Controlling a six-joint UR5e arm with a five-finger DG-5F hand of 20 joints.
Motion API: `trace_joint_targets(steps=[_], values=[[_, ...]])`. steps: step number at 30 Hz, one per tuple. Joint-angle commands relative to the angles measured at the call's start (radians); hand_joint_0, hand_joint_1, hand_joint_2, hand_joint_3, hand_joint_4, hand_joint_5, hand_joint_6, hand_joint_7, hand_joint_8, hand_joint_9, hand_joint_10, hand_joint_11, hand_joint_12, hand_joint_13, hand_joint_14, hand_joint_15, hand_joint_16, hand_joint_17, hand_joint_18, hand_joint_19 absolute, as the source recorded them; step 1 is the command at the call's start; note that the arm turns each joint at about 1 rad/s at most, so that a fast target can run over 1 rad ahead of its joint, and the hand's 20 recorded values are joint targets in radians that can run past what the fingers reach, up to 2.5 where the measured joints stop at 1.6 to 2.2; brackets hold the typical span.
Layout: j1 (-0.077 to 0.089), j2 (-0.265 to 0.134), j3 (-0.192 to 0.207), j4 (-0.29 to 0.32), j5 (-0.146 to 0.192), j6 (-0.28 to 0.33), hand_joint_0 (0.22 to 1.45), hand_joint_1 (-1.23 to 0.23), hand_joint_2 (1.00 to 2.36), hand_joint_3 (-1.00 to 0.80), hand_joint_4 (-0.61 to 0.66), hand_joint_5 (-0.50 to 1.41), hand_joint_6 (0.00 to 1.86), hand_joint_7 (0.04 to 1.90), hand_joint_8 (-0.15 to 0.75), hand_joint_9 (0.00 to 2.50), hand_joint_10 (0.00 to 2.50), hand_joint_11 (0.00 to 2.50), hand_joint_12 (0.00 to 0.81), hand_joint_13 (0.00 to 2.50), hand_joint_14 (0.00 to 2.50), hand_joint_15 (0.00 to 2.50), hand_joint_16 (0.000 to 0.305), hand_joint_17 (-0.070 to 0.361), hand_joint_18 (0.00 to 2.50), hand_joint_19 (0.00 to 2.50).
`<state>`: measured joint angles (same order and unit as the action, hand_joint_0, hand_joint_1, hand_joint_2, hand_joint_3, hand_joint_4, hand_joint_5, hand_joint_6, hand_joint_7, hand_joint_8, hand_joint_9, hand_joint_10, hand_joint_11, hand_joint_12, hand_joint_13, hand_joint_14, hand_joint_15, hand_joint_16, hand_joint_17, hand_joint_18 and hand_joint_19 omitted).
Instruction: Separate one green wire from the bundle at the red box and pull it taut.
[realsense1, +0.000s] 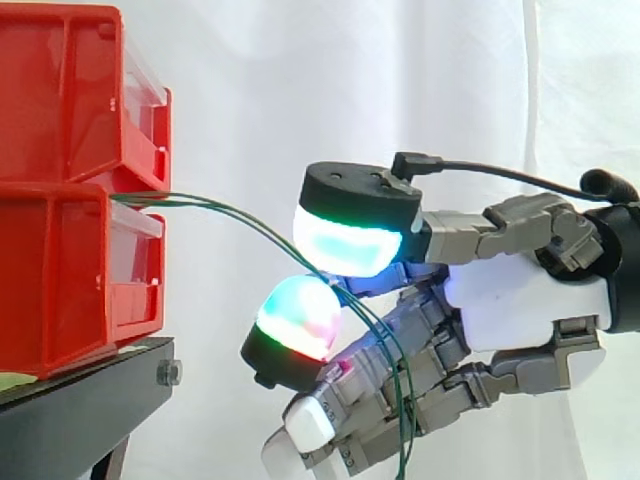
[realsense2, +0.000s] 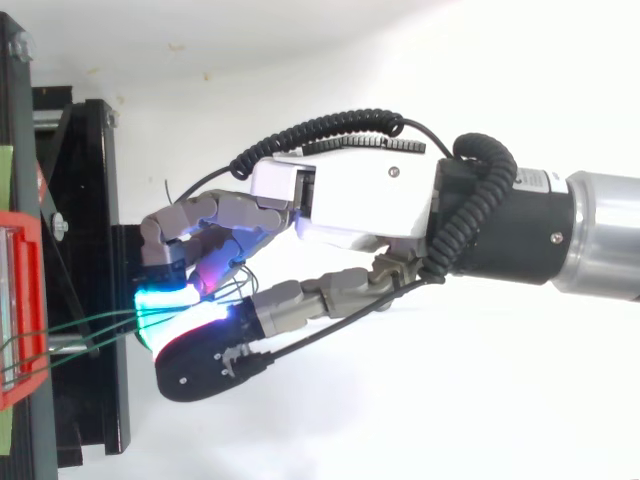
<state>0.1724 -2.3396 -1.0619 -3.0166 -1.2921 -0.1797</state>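
Fingers (realsense1: 345, 245): curled. The 2 glowing pads are pressed close together and the green wires (realsense1: 215, 208) run between them, so it looks like a pinch.
Strands in the pinch: at least 2 pass between the pads together. I cannot tell if only 1 is really held.
Hand (realsense1: 520, 300): it reaches in level from the right, with the fingertips toward the red box (realsense1: 60, 280) but apart from it.
Wires, course: they come out at the top of the red box, under a red bin (realsense1: 60, 90) stacked on it, above the right edge of the black stand (realsense1: 80, 410). They bend in a slack arc to the pads and then hang down past the lower fingers.
Step in hand: in my judgement the separating; a grip is made, but nothing is taut yet.
Next move calls for: letting all strands but 1 slip out, keeping this 1 firm, then drawing away from the box along the wire until the arc is straight.
Risk: 2 strands may come along together, or the thin wire may slide through the pads.
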Motion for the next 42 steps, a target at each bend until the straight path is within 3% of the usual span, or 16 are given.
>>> trace_joint_targets(steps=[1,7,16,24,28,31,33,36,38,42], values=[[-0.002,0.000,-0.001,-0.004,-0.007,0.000,0.58,-0.60,1.01,-0.37,0.16,-0.11,0.59,1.31,0.266,0.83,0.01,0.34,0.336,0.56,0.00,0.14,0.049,0.111,0.39,0.19],[-0.010,0.008,0.000,-0.016,-0.018,-0.012,0.55,-0.59,1.01,-0.43,0.17,-0.11,0.59,1.30,0.268,0.83,0.01,0.36,0.340,0.56,0.00,0.13,0.051,0.114,0.40,0.19],[-0.019,0.017,0.000,-0.061,-0.035,-0.020,0.57,-0.39,1.01,-0.44,0.15,-0.09,0.54,1.37,0.272,0.87,0.01,0.35,0.337,0.57,0.01,0.15,0.051,0.114,0.39,0.22],[-0.017,0.052,-0.001,-0.125,-0.033,-0.037,0.59,-0.60,1.02,-0.31,0.14,-0.11,0.57,1.36,0.268,0.85,0.01,0.38,0.336,0.58,0.01,0.17,0.050,0.113,0.41,0.21],[-0.013,0.059,-0.001,-0.143,-0.032,-0.041,0.60,-0.68,1.02,-0.23,0.15,-0.16,0.71,1.13,0.261,0.82,0.01,0.41,0.333,0.57,0.01,0.17,0.051,0.114,0.41,0.22],[-0.013,0.059,0.000,-0.142,-0.032,-0.038,0.60,-0.69,1.02,-0.22,0.15,-0.17,0.73,1.12,0.265,0.81,0.01,0.43,0.334,0.57,0.01,0.17,0.051,0.114,0.41,0.22],[-0.013,0.059,0.000,-0.142,-0.032,-0.038,0.57,-0.65,1.01,-0.34,0.16,-0.17,0.75,1.08,0.266,0.81,0.02,0.45,0.336,0.58,0.01,0.17,0.052,0.116,0.42,0.23],[-0.014,0.065,0.000,-0.143,-0.032,-0.040,0.54,-0.49,1.00,-0.45,0.17,-0.16,0.73,1.11,0.275,0.85,0.02,0.44,0.342,0.59,0.01,0.18,0.053,0.119,0.42,0.23],[-0.016,0.071,0.000,-0.148,-0.032,-0.041,0.59,-0.40,1.01,-0.36,0.14,-0.15,0.71,1.16,0.270,0.86,0.01,0.44,0.335,0.59,0.01,0.19,0.051,0.115,0.41,0.25],[-0.016,0.085,0.000,-0.171,-0.030,-0.041,0.60,-0.39,1.02,-0.24,0.12,-0.15,0.70,1.19,0.265,0.87,0.02,0.44,0.334,0.59,0.01,0.20,0.051,0.115,0.40,0.26]])
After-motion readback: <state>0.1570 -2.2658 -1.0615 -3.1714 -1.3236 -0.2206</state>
